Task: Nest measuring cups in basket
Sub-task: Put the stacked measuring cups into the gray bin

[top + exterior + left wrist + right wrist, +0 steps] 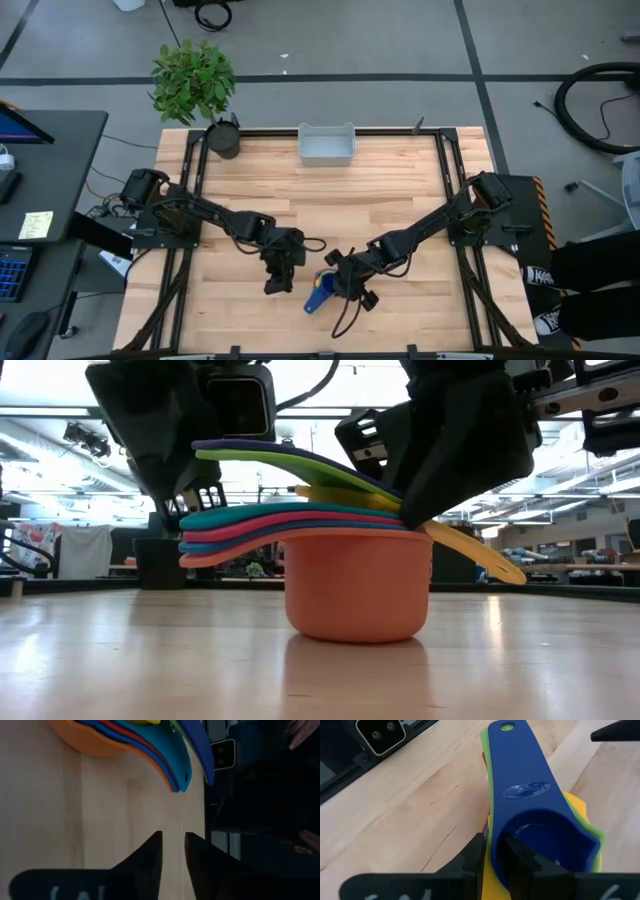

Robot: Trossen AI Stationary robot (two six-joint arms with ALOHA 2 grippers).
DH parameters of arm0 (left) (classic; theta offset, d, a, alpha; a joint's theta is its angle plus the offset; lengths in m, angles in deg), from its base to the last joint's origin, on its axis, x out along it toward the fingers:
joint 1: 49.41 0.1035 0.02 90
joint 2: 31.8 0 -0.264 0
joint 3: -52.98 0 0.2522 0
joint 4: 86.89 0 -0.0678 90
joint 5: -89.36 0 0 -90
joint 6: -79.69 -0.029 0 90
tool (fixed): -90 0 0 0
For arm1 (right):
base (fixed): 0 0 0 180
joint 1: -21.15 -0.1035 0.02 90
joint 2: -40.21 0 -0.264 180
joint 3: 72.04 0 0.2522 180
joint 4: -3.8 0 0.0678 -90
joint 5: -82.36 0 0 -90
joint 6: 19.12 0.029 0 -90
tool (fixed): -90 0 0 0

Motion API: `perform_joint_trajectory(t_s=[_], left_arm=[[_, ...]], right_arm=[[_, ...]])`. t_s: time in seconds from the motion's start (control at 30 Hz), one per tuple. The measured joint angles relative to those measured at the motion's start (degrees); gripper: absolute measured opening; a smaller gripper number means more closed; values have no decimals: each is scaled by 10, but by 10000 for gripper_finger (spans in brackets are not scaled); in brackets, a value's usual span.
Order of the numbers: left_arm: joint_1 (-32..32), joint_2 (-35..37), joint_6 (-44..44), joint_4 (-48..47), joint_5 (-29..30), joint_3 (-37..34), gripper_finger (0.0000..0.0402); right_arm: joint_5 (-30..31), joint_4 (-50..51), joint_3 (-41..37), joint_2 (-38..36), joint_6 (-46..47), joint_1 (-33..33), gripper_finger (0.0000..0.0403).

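Already nested, the measuring cups (pixel 320 290) sit as one stack on the table (pixel 400 190) near its front edge – well apart from the basket (pixel 326 145) at the far edge. Right gripper (pixel 492 851) pinches the stack's rim by the blue cup (pixel 530 815); left gripper (pixel 173 851) hangs just beside the handles, fingers slightly parted, grasping nothing – plant pot (pixel 224 138) behind

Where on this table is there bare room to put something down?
Bare wood lies between the basket and the two arms, and along the left and right edges. It is crowded at the near middle, where the left claw and right claw flank the stacked measuring cups.
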Motion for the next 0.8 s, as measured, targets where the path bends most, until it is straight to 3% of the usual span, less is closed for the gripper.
perform_joint_trajectory(t_s=[0.2,0.4,0.6,0.8], left_arm=[[-27,0,-7,3,31,0,124],[-69,0,-15,30,108,0,143],[-91,-3,92,31,238,0,144],[-127,-21,213,43,287,0,144]], right_arm=[[-2,0,0,0,-13,0,64],[-3,0,0,0,-12,1,64],[-3,2,0,0,-16,1,64],[-3,8,0,0,-20,1,64]])
